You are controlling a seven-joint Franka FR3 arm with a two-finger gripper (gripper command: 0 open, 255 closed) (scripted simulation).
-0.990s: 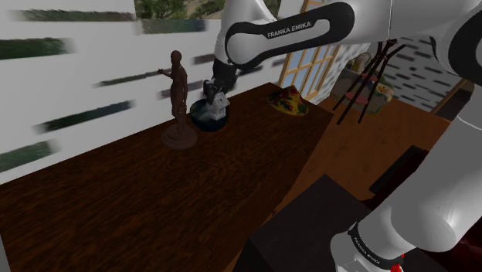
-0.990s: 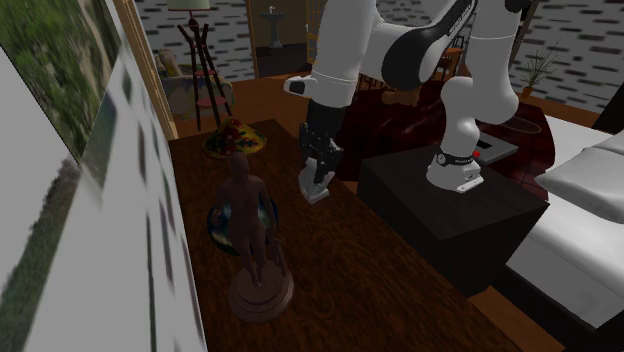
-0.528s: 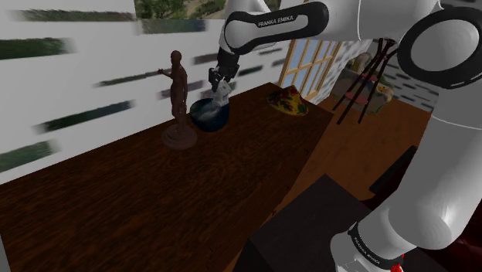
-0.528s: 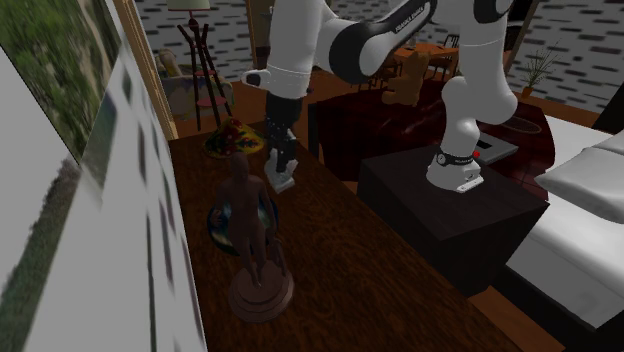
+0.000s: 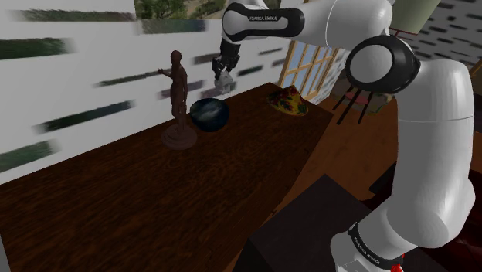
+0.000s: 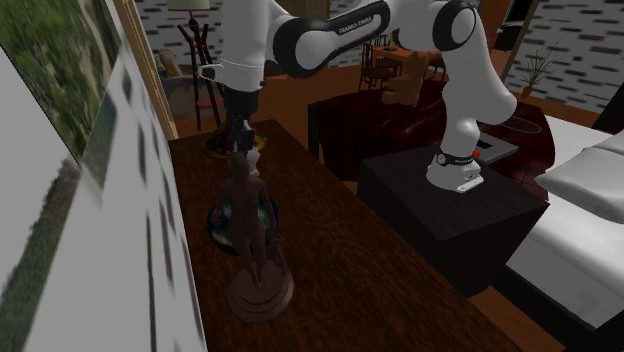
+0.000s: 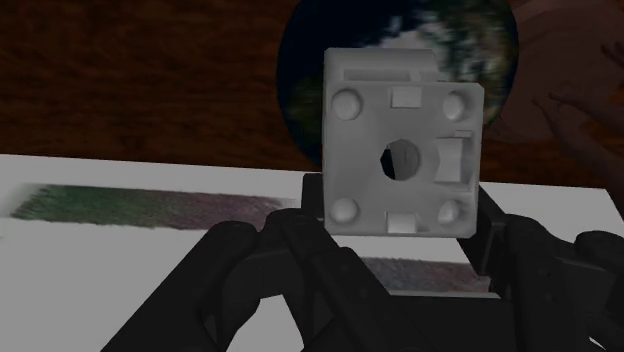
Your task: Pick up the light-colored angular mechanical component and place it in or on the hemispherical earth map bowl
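one sec ago the gripper (image 5: 222, 74) was off beside the bowl (image 5: 208, 113), now it's swung above it, fingers clamped on the grey part (image 7: 400, 155). part hangs over the bowl, so prob just lower n release.
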